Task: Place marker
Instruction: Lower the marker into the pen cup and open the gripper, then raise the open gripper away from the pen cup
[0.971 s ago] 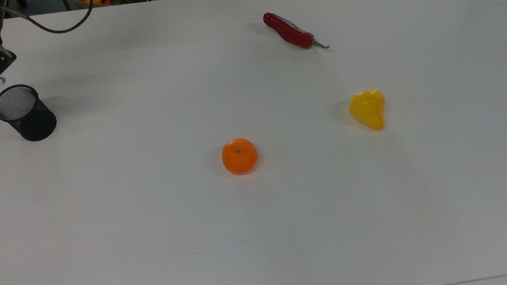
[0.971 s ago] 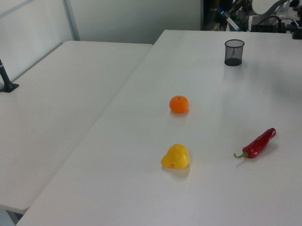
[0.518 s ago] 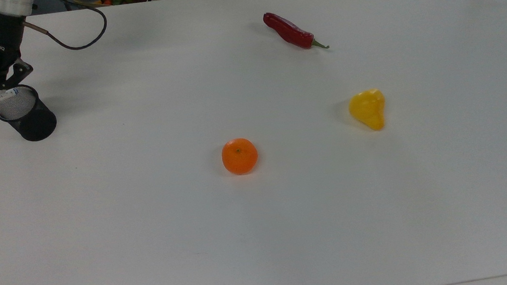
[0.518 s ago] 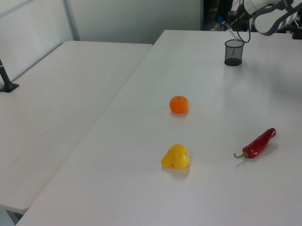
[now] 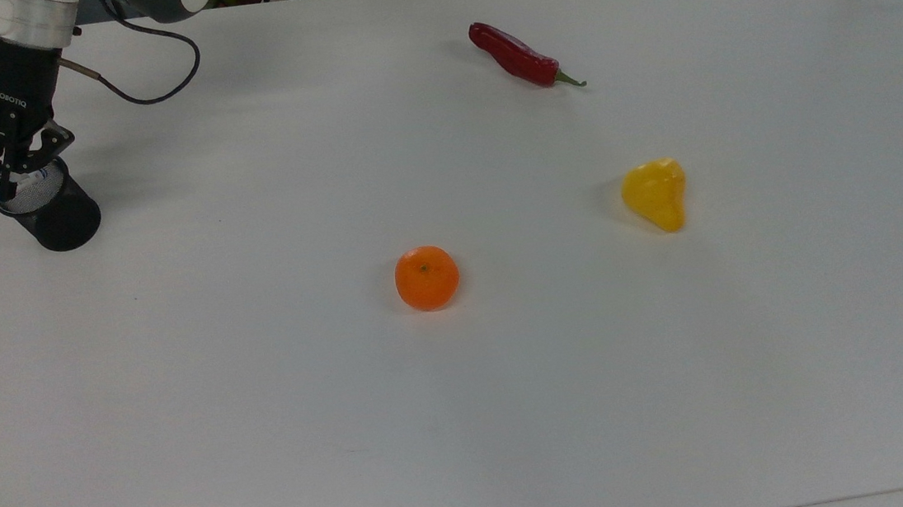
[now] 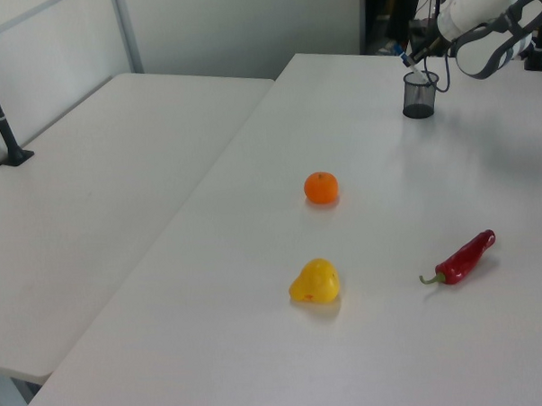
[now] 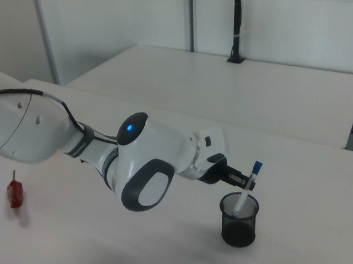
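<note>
The arm has mainly been lowering over the last second, and the gripper (image 5: 4,182) now sits right above the black mesh cup (image 5: 50,211), where a moment ago it hung higher up. The marker (image 7: 245,192) has come along with it, clamped between the gripper's fingers partway up its white barrel. In the right view it stands tilted, blue cap up and out past the rim, its lower end already dipped inside the cup's mouth. In the top view the blue cap pokes out toward the top view's left, just beyond the rim.

To my eye that means the carrying is done and the placing is nearly so: what seems left is a little more lowering, or simply letting go so the marker drops to the bottom and leans on the wall. The tilt could make it knock the rim or tip the light cup, so a gentle release looks wise.

The cup itself stands upright on the desk (image 5: 517,413) and I can see nothing in it besides the marker's lower end.

The orange (image 5: 426,277), the yellow pepper (image 5: 655,193) and the red chilli (image 5: 519,56) lie well apart from all this, where they lay before.
</note>
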You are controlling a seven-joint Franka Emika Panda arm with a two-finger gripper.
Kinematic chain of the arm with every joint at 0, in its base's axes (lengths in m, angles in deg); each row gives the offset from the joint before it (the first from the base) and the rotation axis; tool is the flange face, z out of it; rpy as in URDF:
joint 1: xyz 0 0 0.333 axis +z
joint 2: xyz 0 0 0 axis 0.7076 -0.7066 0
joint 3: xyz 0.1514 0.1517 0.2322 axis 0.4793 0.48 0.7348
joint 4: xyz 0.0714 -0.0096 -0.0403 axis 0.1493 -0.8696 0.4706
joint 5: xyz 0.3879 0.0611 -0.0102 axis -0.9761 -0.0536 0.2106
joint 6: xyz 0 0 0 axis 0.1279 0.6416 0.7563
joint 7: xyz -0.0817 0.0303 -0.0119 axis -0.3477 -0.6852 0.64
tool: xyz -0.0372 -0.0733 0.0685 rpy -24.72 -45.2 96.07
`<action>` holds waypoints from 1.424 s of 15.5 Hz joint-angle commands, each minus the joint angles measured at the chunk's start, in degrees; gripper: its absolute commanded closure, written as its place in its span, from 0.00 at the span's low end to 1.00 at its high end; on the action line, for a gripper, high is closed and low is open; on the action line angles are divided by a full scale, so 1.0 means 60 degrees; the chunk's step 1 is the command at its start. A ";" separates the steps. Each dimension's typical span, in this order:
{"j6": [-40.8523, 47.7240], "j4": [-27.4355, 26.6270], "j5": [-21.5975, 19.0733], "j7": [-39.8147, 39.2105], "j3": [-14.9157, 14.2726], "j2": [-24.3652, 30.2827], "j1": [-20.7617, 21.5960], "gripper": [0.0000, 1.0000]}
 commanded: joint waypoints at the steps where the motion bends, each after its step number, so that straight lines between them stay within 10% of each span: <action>1: -0.0263 -0.0140 0.0139 0.0018 -0.0019 0.0062 -0.0067 0.60; 9: 0.0072 0.0050 0.0021 0.0120 -0.0033 0.0311 -0.0155 0.14; 12: 0.2306 0.0911 0.0007 0.0355 -0.0033 0.0574 -0.0170 0.00; 22: 0.9592 0.3625 -0.0608 0.0428 0.0463 0.1745 -0.0053 0.00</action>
